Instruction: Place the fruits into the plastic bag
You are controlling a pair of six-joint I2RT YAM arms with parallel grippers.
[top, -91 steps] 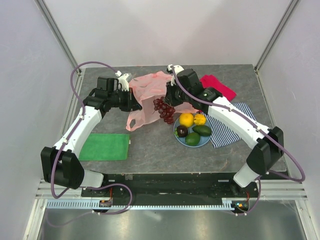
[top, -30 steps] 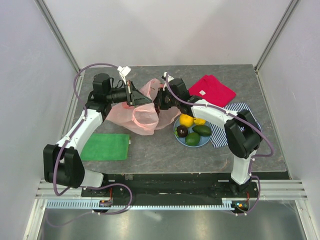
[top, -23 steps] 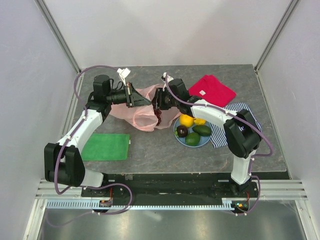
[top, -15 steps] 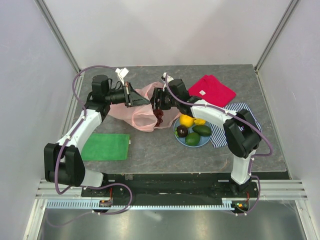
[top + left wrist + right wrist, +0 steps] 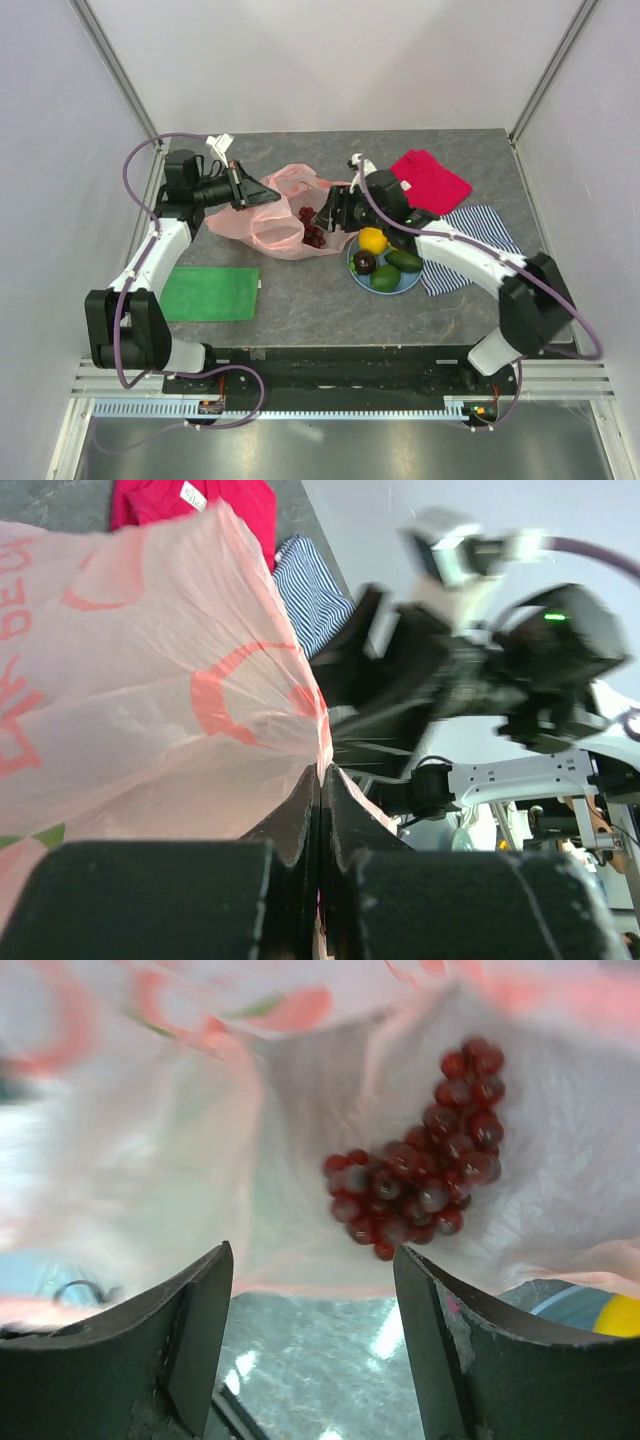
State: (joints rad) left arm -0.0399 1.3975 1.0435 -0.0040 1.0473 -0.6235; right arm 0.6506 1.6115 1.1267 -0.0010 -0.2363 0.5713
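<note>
The pink plastic bag (image 5: 270, 215) lies at the back of the table, its mouth facing right. My left gripper (image 5: 243, 188) is shut on the bag's edge (image 5: 318, 742) and holds it up. A dark red grape bunch (image 5: 312, 228) lies inside the bag (image 5: 150, 1160), seen as grapes (image 5: 420, 1185) in the right wrist view. My right gripper (image 5: 330, 210) stands open and empty just outside the mouth, its midpoint (image 5: 312, 1255) higher than the grapes. A blue plate (image 5: 410, 281) holds a yellow citrus (image 5: 373, 240), a dark round fruit (image 5: 365, 262), an avocado (image 5: 405, 260) and a lime (image 5: 385, 277).
A green cloth (image 5: 212, 293) lies at the front left. A red cloth (image 5: 430, 180) sits at the back right. A striped cloth (image 5: 470, 250) lies under the plate's right side. White walls close in the table on three sides.
My right gripper opened, left the grapes in the bag and drew back to the right. My left gripper moved left with the bag's edge.
</note>
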